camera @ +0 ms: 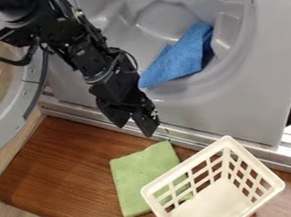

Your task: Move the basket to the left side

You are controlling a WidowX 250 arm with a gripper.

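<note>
- White lattice basket (pixel 183 165), open top up, sits lower right of the cam view on the brown wooden board (pixel 60 159), w/ its near side cut off by the bottom edge.
- Green cloth (pixel 136 180) lies flat on the board just L of the basket, partly seen thru its lattice.
- My black gripper (pixel 134 124), above the board's far edge & apart from the basket, points down w/ jaws part open, a small gap btwn them, nothing held.
- My arm (pixel 91 57) comes in from upper L, in front of the grey machine (pixel 243 108).
- Blue cloth (pixel 180 58) lies bunched in the machine's round opening; round door (pixel 6 131) stands at far L.
</note>
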